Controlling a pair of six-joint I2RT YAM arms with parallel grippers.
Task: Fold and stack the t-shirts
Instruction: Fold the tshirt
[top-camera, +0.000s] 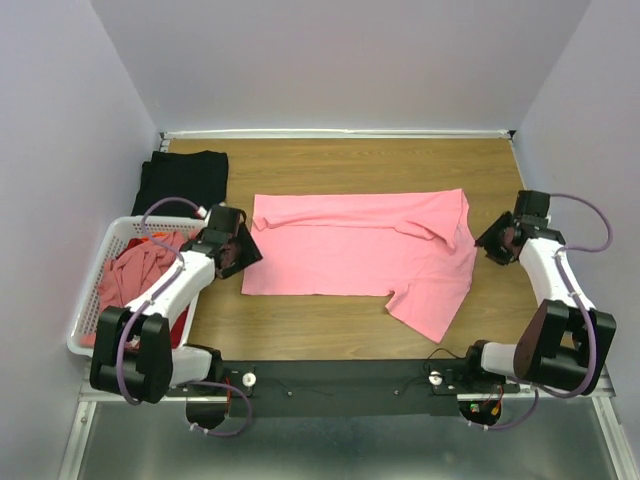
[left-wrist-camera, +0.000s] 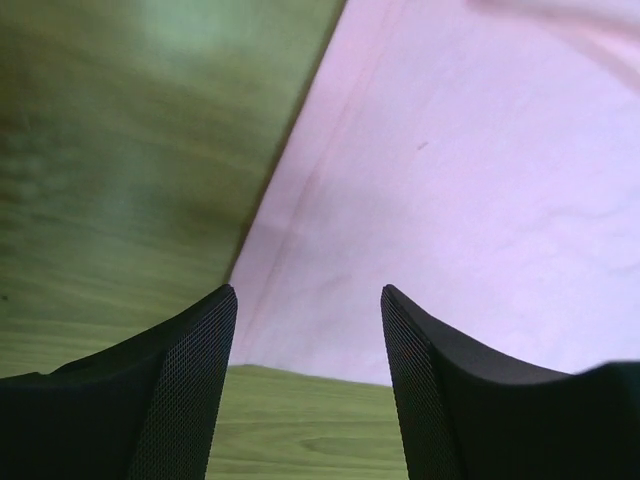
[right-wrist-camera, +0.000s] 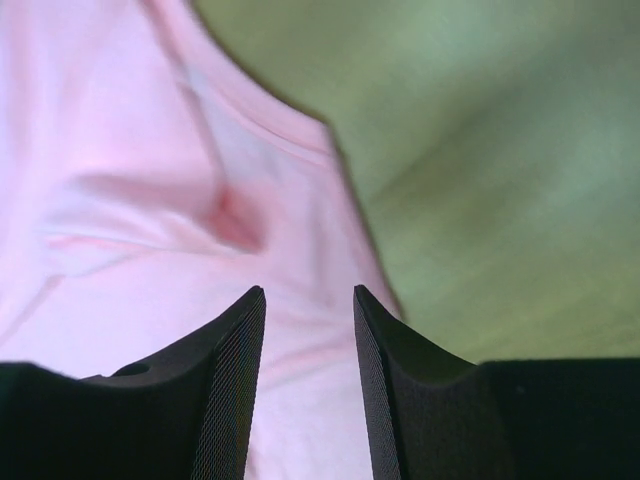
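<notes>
My left pincer (left-wrist-camera: 308, 292) stood open and empty above the left edge of the pink t-shirt (top-camera: 350, 250). My right pincer (right-wrist-camera: 309, 292) gaped, also empty, over its right edge. My left arm (top-camera: 175, 285) hid part of the crumpled shirts (top-camera: 130, 275) in the basket (top-camera: 85, 300). The pink t-shirt lay spread mid-tabletop (top-camera: 330, 165), with bare wood around it. A black shirt (top-camera: 185, 175) lay far back-left.
</notes>
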